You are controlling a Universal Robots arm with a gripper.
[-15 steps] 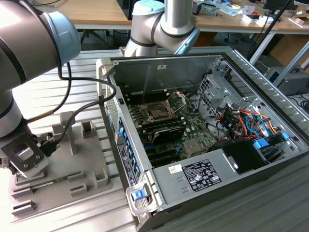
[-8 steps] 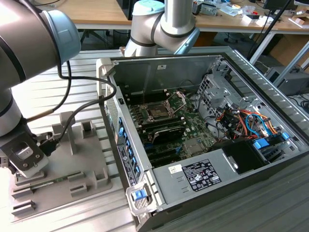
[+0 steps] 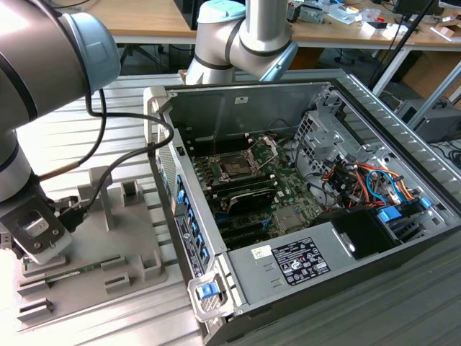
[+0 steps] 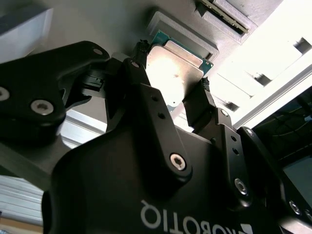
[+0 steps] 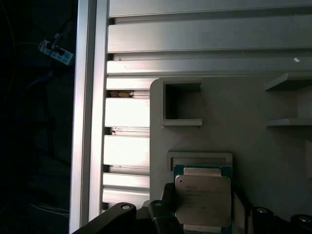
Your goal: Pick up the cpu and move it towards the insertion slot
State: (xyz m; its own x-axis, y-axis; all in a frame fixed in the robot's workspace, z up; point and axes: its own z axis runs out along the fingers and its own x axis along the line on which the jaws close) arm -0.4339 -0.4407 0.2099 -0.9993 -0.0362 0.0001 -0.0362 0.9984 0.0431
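Observation:
The cpu [image 5: 202, 200] is a flat square chip with a silvery top and a green rim. In both wrist views it sits between the black fingers [image 4: 139, 58], right over a grey tray pocket [image 5: 200, 158]. My gripper [image 4: 173, 68] is shut on the cpu's two opposite edges, and the chip looks slightly raised off the pocket. In the exterior view the arm's wrist [image 3: 36, 231] hangs over the grey fixture at the exterior view's left. The insertion slot [image 3: 234, 167], a dark square socket with its metal bracket raised, lies on the motherboard inside the open computer case.
The grey fixture plate [image 3: 108, 245] carries upright posts and several pockets, one an empty square [image 5: 180, 102]. The case wall [image 3: 180, 209] stands between the fixture and the motherboard. A black cable [image 3: 122, 155] loops from the arm. Drive cage and coloured wires [image 3: 360, 176] fill the case's right.

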